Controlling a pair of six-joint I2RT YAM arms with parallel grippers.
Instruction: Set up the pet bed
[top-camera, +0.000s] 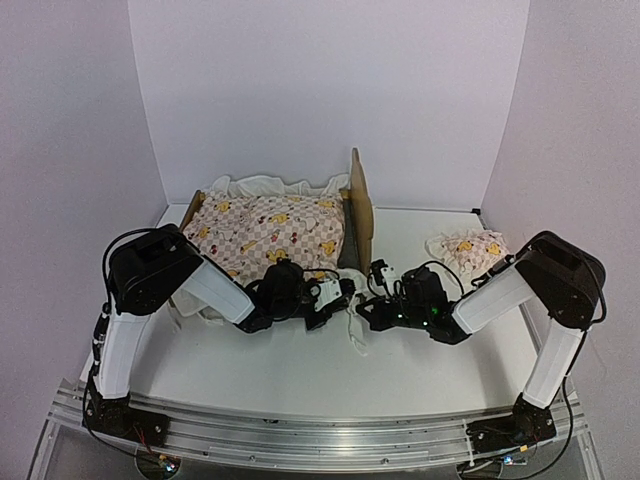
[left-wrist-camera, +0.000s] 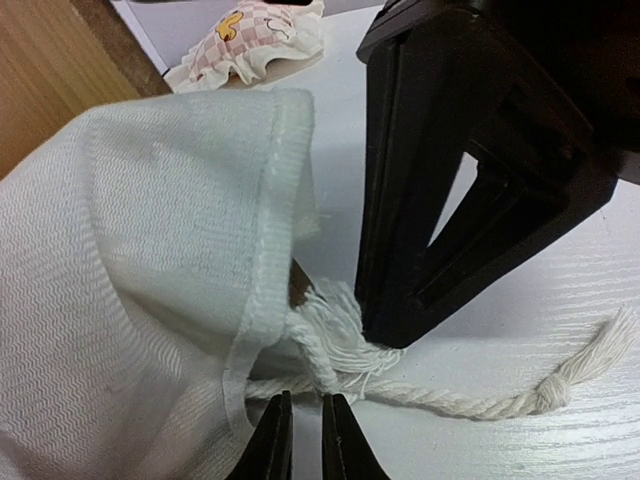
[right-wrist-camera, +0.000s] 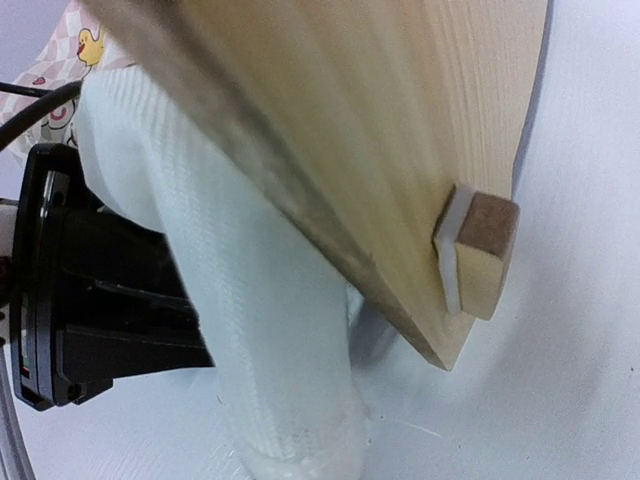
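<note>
Ribbed white cloth (left-wrist-camera: 130, 300); twisted cord (left-wrist-camera: 450, 400); smooth wooden pet bed (right-wrist-camera: 400, 120).

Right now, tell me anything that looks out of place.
The cream cloth hangs off the pet bed's near corner onto the table, its knotted cord trailing. The pillow lies on the table right of the headboard.

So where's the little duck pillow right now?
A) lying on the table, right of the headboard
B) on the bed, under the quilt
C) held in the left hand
A: the pillow lies on the table, apart from the pet bed.
</note>
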